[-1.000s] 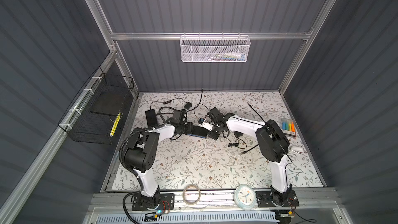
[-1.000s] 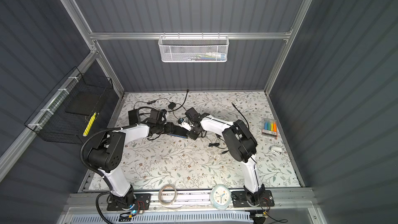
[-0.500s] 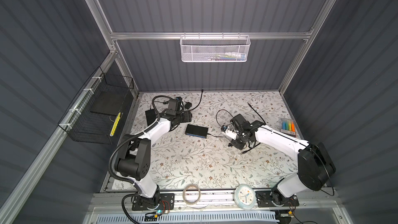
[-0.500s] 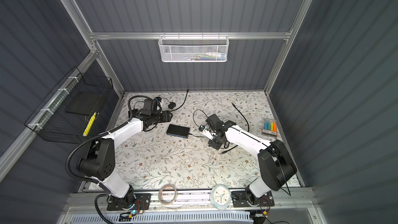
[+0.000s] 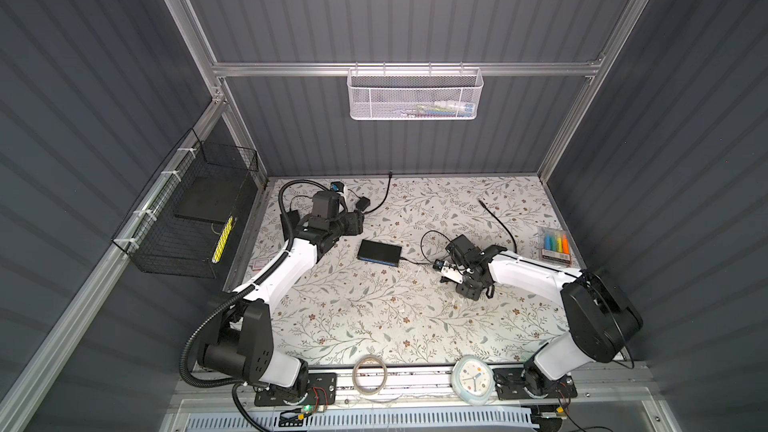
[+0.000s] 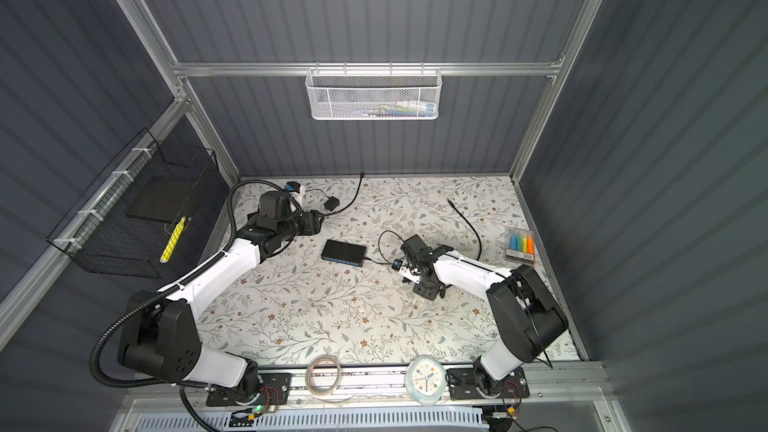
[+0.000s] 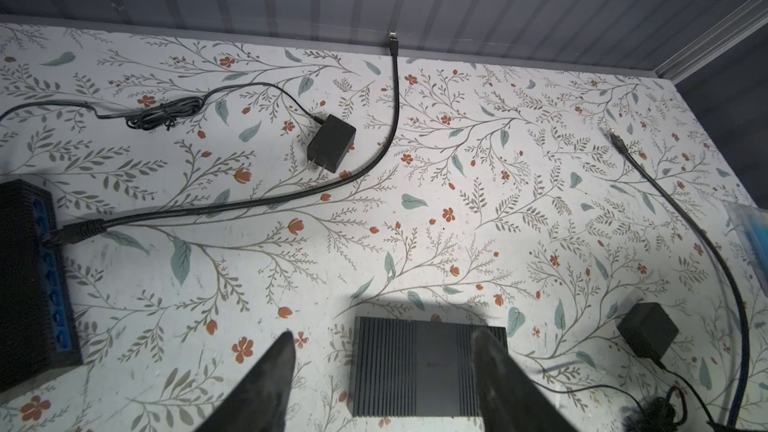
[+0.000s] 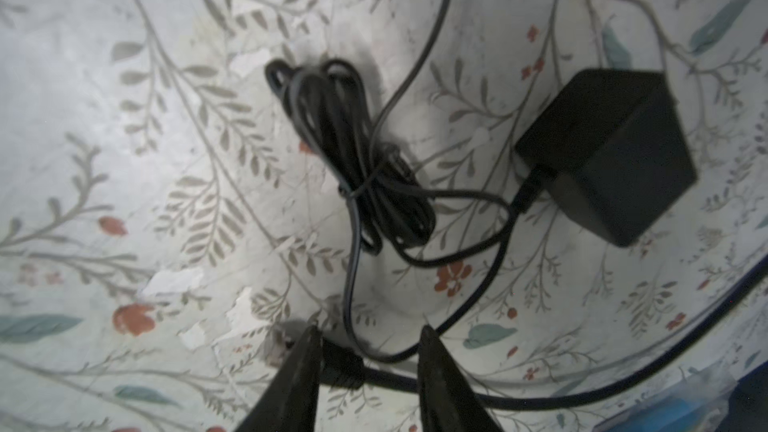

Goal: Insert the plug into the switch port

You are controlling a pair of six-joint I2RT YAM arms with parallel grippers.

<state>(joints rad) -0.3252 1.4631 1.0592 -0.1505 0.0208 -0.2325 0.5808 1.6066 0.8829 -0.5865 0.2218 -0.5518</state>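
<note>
Both arms, crowding the switch [image 5: 380, 252] a second ago, are now standing clear of it; it is lying on the tabletop [image 5: 374, 317], a thin cord [image 5: 417, 262] reaching its end nearest the right arm [image 5: 528, 276]. The left fingers [image 7: 270, 380] are hanging spread and empty; the right fingers [image 8: 299, 376] are spread astride a thick cable's connector [image 8: 343, 363].

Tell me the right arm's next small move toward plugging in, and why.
Probably close the right end effector on the thick cable's plug end. That end lies between its open fingers, ungripped, while the switch lies apart from it with its blue port face showing. Nothing can be inserted until the plug is held.
</note>
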